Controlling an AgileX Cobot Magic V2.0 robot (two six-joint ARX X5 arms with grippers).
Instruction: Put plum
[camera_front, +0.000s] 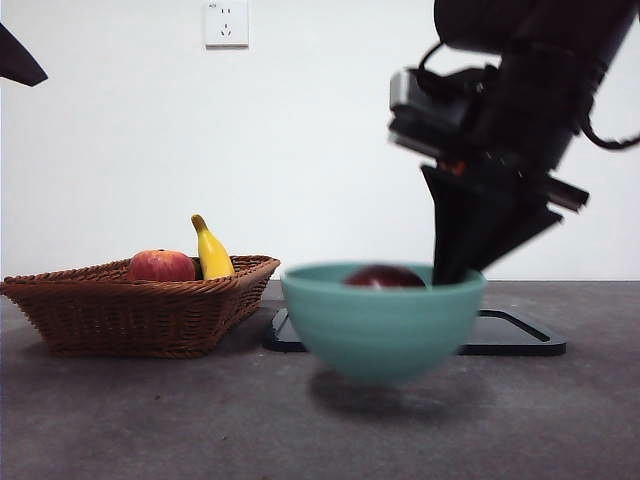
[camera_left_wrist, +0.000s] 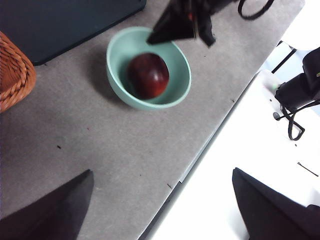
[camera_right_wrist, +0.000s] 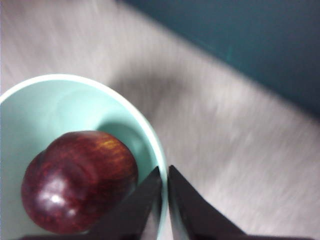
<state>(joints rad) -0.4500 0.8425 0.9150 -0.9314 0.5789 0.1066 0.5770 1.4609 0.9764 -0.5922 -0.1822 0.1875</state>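
The dark maroon plum (camera_front: 385, 277) lies inside a teal bowl (camera_front: 383, 320). It also shows in the left wrist view (camera_left_wrist: 148, 75) and the right wrist view (camera_right_wrist: 80, 180). My right gripper (camera_front: 450, 275) comes down from the upper right and is shut on the bowl's rim (camera_right_wrist: 162, 165), one jaw inside and one outside. The bowl looks blurred and hangs a little above the table, over its shadow. My left gripper (camera_left_wrist: 162, 205) is open and empty, high above the table near its edge, away from the bowl (camera_left_wrist: 148, 67).
A wicker basket (camera_front: 140, 300) at the left holds a red-orange apple (camera_front: 160, 266) and a yellow banana (camera_front: 212, 252). A flat black tray (camera_front: 510, 335) lies behind the bowl. The table's edge (camera_left_wrist: 200, 165) runs near my left gripper.
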